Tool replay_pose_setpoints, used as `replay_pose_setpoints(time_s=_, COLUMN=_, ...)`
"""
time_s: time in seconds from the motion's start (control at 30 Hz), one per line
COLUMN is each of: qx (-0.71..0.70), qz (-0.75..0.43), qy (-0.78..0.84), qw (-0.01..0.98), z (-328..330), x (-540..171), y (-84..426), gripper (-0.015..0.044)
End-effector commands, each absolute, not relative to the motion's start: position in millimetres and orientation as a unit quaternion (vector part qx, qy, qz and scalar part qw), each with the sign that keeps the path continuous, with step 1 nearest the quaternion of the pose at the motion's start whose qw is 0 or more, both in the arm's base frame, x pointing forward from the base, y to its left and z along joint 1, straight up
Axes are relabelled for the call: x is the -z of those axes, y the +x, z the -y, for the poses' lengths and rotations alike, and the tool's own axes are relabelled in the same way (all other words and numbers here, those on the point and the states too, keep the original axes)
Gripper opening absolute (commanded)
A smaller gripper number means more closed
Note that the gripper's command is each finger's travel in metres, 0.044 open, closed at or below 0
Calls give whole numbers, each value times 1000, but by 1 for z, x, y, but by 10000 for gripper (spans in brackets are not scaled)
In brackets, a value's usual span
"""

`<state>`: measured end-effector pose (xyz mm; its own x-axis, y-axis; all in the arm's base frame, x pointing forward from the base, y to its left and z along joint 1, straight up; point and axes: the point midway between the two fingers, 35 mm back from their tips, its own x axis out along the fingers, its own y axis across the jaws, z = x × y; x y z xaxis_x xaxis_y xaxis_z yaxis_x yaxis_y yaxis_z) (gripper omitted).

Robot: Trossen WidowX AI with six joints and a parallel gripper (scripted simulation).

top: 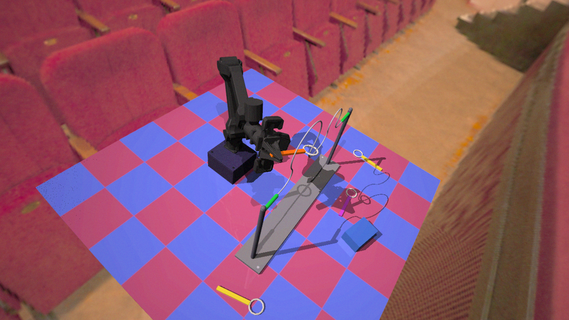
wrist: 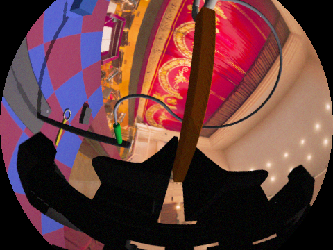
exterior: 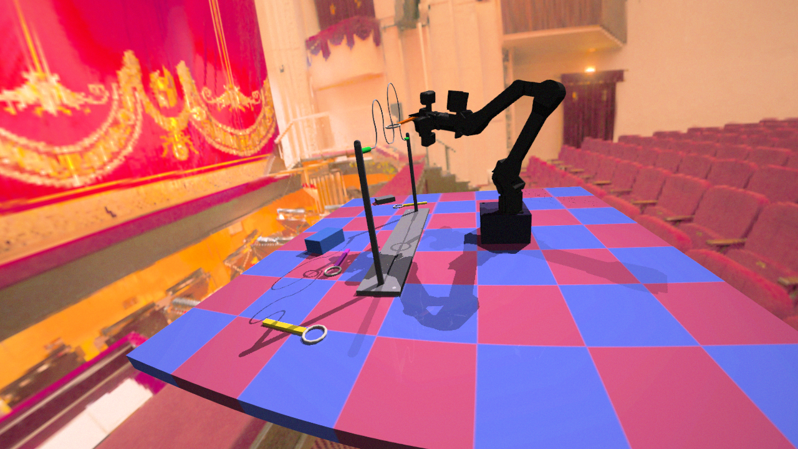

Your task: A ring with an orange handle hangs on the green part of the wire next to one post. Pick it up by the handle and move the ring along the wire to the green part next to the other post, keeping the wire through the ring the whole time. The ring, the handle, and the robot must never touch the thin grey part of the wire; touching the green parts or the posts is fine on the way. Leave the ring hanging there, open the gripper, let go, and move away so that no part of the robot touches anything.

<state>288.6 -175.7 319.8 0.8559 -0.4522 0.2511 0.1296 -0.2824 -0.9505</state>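
Observation:
My gripper (top: 277, 152) (exterior: 416, 118) (wrist: 179, 140) is shut on the orange handle (top: 293, 152) (exterior: 406, 120) (wrist: 201, 69), high above the table. The pale ring (top: 317, 151) (wrist: 211, 3) is at the handle's far end, roughly level, among the middle loops of the grey wire (top: 292, 161) (wrist: 281, 59). The wire seems to pass through it; any contact is too small to tell. One green part (top: 271, 202) (exterior: 366, 149) meets the near post in the top view (top: 258, 234); the other green part (top: 345, 117) (wrist: 118, 133) meets the far post (top: 338, 137). The ring is cut off in the wrist view.
The posts stand on a grey base plate (top: 278, 222). Two yellow-handled rings (top: 234, 295) (top: 370, 162), a purple-handled ring (top: 345, 205) and a blue box (top: 360, 234) lie on the table. A dark block (exterior: 383, 199) lies near the far post. A tall wire loop rises beside the handle.

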Motion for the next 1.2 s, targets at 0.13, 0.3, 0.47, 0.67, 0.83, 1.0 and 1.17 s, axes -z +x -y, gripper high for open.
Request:
replay_pose_setpoints(time_s=0.13, qx=235, qz=-130, qy=-704, qw=657, z=180, x=-289, y=289, gripper=-150)
replay_pose_setpoints(time_s=0.3, qx=226, qz=-144, qy=-663, qw=699, z=180, x=-271, y=289, gripper=-150)
replay_pose_setpoints(time_s=0.47, qx=217, qz=-157, qy=-618, qw=739, z=177, x=-252, y=290, gripper=-150)
replay_pose_setpoints(time_s=0.67, qx=204, qz=-172, qy=-560, qw=784, z=170, x=-230, y=290, gripper=-150)
replay_pose_setpoints(time_s=0.83, qx=192, qz=-184, qy=-510, qw=818, z=163, x=-213, y=290, gripper=-150)
replay_pose_setpoints(time_s=1.0, qx=180, qz=-195, qy=-457, qw=849, z=153, x=-197, y=291, gripper=-150)
replay_pose_setpoints(time_s=1.17, qx=166, qz=-205, qy=-403, qw=876, z=141, x=-182, y=291, gripper=-150)
